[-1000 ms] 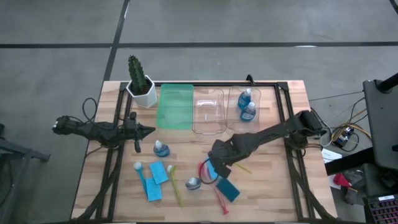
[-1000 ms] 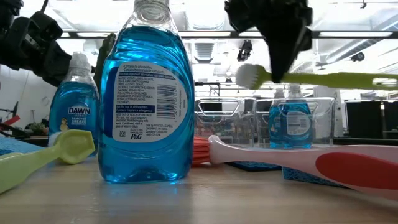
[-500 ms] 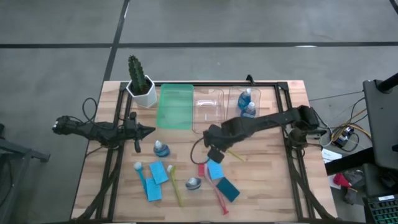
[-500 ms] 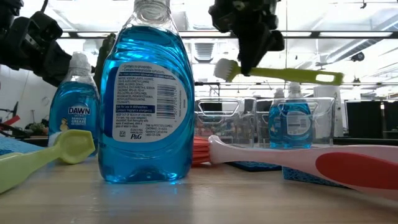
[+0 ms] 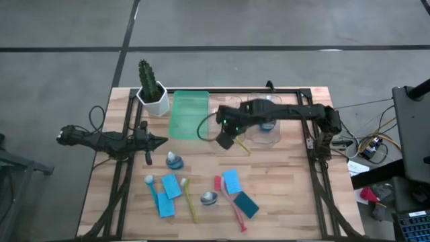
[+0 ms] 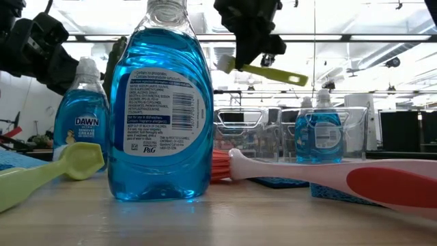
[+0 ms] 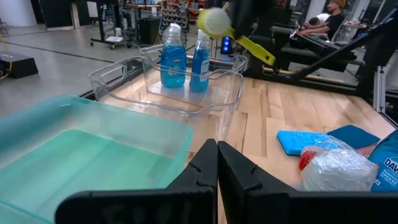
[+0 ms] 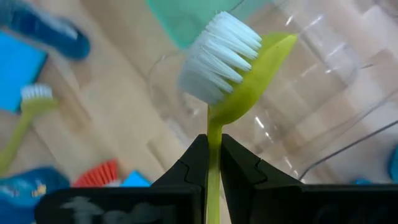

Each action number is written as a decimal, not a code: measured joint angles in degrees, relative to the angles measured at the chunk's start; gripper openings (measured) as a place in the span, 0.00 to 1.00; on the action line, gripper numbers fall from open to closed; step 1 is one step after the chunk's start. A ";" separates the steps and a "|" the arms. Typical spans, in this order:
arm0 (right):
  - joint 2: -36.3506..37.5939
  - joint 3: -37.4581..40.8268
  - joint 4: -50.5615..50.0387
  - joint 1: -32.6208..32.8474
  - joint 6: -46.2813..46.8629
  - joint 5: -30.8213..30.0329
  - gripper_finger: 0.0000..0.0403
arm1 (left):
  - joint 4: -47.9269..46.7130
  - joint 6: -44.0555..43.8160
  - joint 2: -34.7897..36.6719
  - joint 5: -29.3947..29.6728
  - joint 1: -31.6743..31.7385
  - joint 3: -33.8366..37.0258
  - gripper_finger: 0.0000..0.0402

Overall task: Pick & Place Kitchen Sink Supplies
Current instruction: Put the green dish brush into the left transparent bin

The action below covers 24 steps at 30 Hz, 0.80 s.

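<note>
My right gripper [image 5: 225, 139] is shut on a yellow-green brush [image 6: 273, 72] with white bristles [image 8: 221, 56]. It hangs in the air above the near end of the middle clear bin [image 5: 225, 111]. My left gripper [image 5: 161, 141] is shut and empty at the table's left, near a small blue bottle [image 5: 173, 160]. Two blue bottles [image 5: 267, 114] stand in the right clear bin. On the near half of the table lie blue sponges [image 5: 171, 187], a teal sponge [image 5: 246, 205], a pink brush [image 5: 234, 205], a blue brush [image 5: 153, 188], another yellow-green brush [image 5: 190, 200] and a bottle [image 5: 208, 198]. My right gripper pinches the brush's thin handle [image 8: 213, 134] between its two fingers, just behind the head. The fingers come from above and lie across the handle. The brush is lifted clear and nearly level, its free end [image 6: 300, 79] a little lower and pointing toward the table's right.
A green bin [image 5: 189, 114] stands left of the clear bins at the far edge. A cactus in a white pot [image 5: 153, 94] stands at the far left corner. The wood between the bins and the loose supplies is bare.
My right gripper has risen and gone toward the table's far edge and left with the yellow-green brush. It went from above the sponges at the table's middle to above the middle clear bin's near end. The brush's free end has dipped a little.
</note>
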State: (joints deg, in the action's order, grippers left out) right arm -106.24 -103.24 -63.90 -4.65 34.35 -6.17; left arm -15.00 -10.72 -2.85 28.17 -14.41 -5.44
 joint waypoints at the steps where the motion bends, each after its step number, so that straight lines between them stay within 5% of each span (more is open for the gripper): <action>1: 0.00 -0.26 0.02 -0.89 0.22 0.18 0.06 | 0.00 0.02 0.01 0.00 0.02 0.00 0.01; 11: 0.00 1.40 11.17 -9.88 -1.46 8.81 0.06 | 0.00 0.00 0.00 0.00 0.02 -0.02 0.01; 24: -2.61 2.61 12.80 -15.46 -0.46 9.18 0.06 | 0.00 0.01 0.00 0.01 0.01 -0.02 0.01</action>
State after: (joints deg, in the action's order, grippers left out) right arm -108.84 -100.63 -51.11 -20.11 33.89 3.02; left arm -15.00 -10.71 -2.85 28.17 -14.40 -5.45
